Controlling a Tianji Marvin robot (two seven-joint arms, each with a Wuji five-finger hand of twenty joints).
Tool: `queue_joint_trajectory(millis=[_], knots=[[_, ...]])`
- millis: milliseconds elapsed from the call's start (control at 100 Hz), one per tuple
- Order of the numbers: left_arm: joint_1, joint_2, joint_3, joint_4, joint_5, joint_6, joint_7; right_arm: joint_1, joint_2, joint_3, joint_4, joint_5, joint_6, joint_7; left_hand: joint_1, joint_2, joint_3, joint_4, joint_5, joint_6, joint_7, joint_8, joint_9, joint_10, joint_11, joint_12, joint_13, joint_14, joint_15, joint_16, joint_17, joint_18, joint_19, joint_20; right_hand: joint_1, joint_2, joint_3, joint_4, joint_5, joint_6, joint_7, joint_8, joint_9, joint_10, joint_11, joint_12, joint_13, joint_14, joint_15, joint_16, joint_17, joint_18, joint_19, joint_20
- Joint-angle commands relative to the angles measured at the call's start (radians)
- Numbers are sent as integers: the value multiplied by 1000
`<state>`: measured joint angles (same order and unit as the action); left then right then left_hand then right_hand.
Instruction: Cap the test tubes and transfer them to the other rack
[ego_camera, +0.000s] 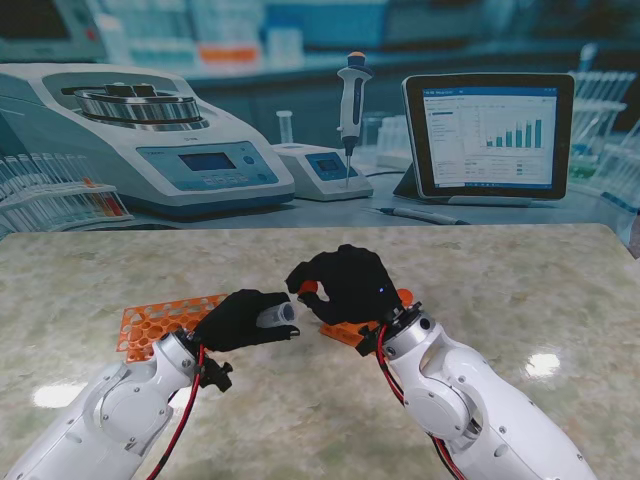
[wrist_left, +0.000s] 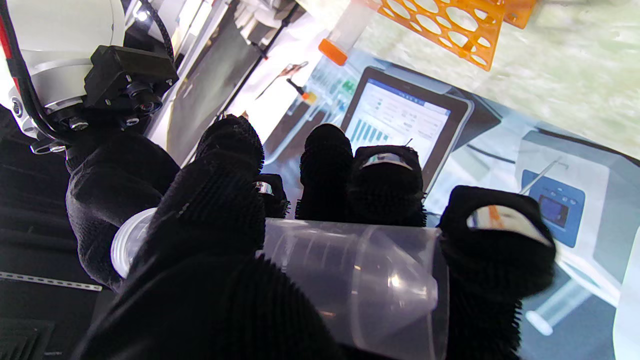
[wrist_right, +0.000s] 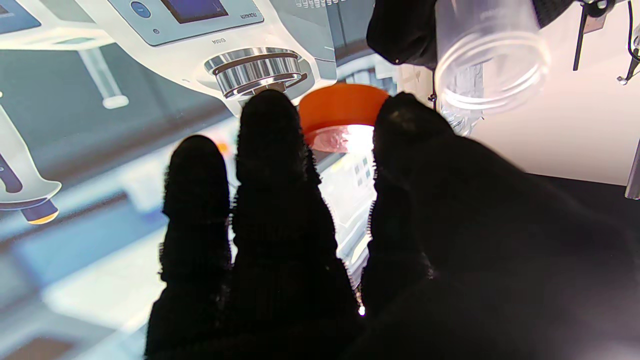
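My left hand (ego_camera: 243, 319) is shut on a clear, uncapped test tube (ego_camera: 277, 314), held lying sideways with its open mouth toward my right hand (ego_camera: 347, 284). The left wrist view shows the tube (wrist_left: 350, 272) across the black fingers (wrist_left: 325, 170). My right hand pinches an orange cap (ego_camera: 308, 289) at its fingertips, a short gap from the tube mouth. Seen from the right wrist, the cap (wrist_right: 341, 116) sits between two fingers, beside the tube's threaded mouth (wrist_right: 491, 67). One orange rack (ego_camera: 150, 326) lies at the left. A second orange rack (ego_camera: 345, 333) lies mostly hidden under my right hand.
A capped tube (wrist_left: 336, 44) shows beside an orange rack (wrist_left: 452, 32) in the left wrist view. Behind the table's far edge stands a lab backdrop with a centrifuge (ego_camera: 150, 130), a pipette (ego_camera: 352, 100) and a tablet (ego_camera: 490, 135).
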<state>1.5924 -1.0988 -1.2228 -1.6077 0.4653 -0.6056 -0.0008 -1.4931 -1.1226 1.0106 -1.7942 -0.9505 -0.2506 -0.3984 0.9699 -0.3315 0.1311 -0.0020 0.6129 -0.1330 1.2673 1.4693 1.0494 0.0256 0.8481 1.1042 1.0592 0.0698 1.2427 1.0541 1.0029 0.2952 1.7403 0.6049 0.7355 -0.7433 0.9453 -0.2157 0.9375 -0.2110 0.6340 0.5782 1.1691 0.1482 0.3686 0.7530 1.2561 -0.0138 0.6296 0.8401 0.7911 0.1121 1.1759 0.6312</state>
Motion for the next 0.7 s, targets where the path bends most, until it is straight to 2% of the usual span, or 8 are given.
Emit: queue_joint_trajectory(millis=[0,690], knots=[[4,1,0,-7,0,-1,-2,-3,-5,-4,3,-2,5,1,6,50,5,-13,8,-56,70,46,0,-37,-9,-1,10,-20,-10,-8,17,-31,78,-22,174,31,193,60,43,6,14,19,111,-187,106,22,25,-43,32,-13,6,-12,21,5],[7,1,0,-11,-1,2,-4,-40,-4,4,-26,-30,-11,-41,6,52,2,-12,9,-55,70,46,0,-37,-10,-2,10,-20,-11,-8,17,-31,78,-22,174,31,195,60,45,4,15,21,112,-186,107,22,26,-43,33,-12,7,-13,22,5]])
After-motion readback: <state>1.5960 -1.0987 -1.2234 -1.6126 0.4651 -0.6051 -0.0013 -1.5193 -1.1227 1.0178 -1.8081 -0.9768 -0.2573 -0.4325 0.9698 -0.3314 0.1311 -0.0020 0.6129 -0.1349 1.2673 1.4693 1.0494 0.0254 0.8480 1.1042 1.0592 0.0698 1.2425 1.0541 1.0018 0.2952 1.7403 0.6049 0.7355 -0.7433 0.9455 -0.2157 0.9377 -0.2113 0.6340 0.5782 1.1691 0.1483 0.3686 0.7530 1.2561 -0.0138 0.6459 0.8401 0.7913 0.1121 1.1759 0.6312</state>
